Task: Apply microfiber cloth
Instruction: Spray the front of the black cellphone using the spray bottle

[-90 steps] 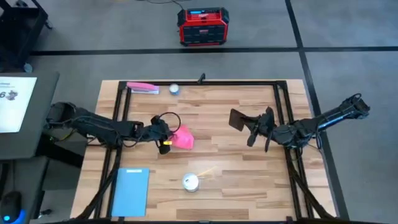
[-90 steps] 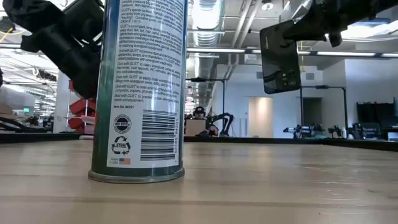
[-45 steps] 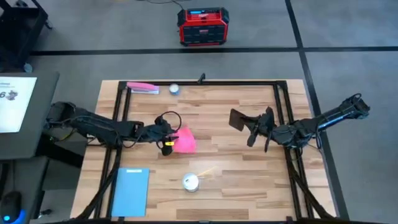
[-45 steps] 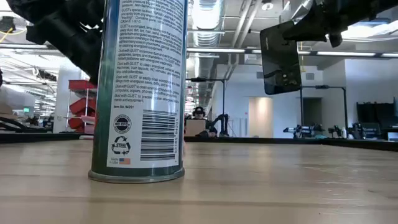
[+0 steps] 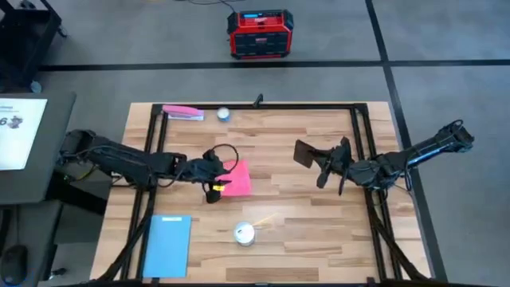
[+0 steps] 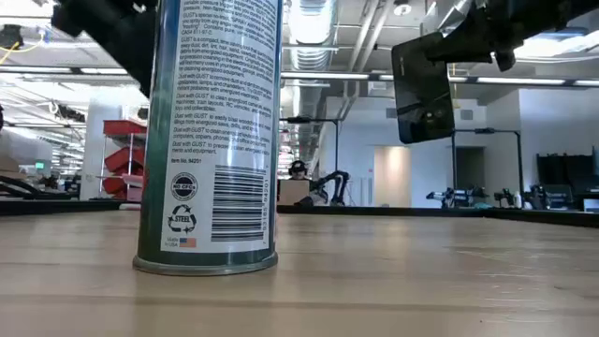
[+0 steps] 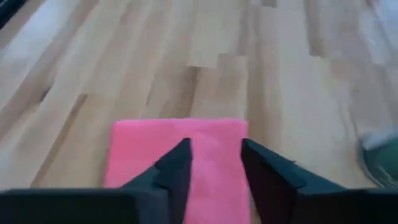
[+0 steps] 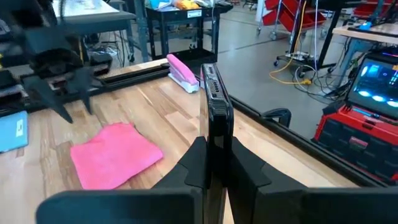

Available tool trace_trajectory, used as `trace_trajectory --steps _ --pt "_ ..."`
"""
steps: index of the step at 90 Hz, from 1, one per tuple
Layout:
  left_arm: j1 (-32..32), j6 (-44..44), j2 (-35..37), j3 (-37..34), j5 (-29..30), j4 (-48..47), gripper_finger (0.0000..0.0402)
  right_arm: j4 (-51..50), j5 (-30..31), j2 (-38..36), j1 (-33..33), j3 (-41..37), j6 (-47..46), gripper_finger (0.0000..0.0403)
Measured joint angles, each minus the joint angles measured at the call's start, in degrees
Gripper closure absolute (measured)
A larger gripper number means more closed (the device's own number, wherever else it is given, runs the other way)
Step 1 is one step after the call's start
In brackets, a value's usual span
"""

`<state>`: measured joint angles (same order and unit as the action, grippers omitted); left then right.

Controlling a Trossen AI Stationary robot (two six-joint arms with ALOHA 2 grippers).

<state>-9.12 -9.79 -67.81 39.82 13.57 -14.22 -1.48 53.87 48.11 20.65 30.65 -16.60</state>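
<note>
The pink-red microfiber cloth (image 5: 237, 178) lies flat on the wooden table (image 5: 303, 215), left of centre; it also shows in the right wrist view (image 8: 115, 155). My left gripper (image 7: 214, 152) hovers open over the cloth's left edge, and the cloth shows in the gap between its fingers. In the high view it stands at the cloth's left side (image 5: 215, 175). My right gripper (image 5: 325, 166), at the table's right, is shut on a black phone (image 5: 307, 153), held well above the table (image 6: 423, 89). My right gripper pinches the black phone between its two fingers, one on each broad face, at the phone's end nearest the gripper (image 8: 214, 146). The fingers come level from the table's right side and lie along the phone. The phone stands on edge, lifted clear of the table.
A spray can (image 5: 245, 233) stands near the front edge, close before the low camera (image 6: 208, 131). A light-blue rectangle (image 5: 167, 243) lies at the front left. A flat pink item (image 5: 183, 113) and a small white object (image 5: 223, 114) lie at the far edge.
My left arm has risen, moving up and out of the low view. The pink cloth, bunched a second ago, now lies flatter as a rectangle on the table. My right arm has kept still with the phone.
</note>
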Motion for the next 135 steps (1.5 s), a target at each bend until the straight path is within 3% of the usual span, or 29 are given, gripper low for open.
trace_trajectory --steps 7,20,37,54,89,135 --pt "-2.0 0.0 0.0 2.5 -1.7 -4.9 0.0383 -0.1 0.0 0.0 0.0 0.0 0.0 0.0385" --pt "-6.3 -4.4 0.0 3.6 -4.9 -8.1 0.0399 -0.3 0.0 0.0 0.0 0.0 0.0 0.0385" --pt "-12.3 -14.0 -1.5 3.2 -7.6 -6.9 0.0401 -0.3 0.0 0.0 0.0 0.0 -0.3 0.0385" --pt "-16.5 -18.2 -7.1 3.2 -7.5 1.1 0.0402 -0.3 0.0 0.0 0.0 0.0 -0.4 0.0385" --pt "-17.2 -22.0 -14.7 3.2 -10.3 14.8 0.0402 -0.3 -0.1 0.0 0.0 0.0 -0.5 0.0385" --pt "-20.0 -27.6 -14.8 3.2 -11.7 23.1 0.0402 -0.2 -1.0 0.0 0.0 0.0 -0.5 0.0385"
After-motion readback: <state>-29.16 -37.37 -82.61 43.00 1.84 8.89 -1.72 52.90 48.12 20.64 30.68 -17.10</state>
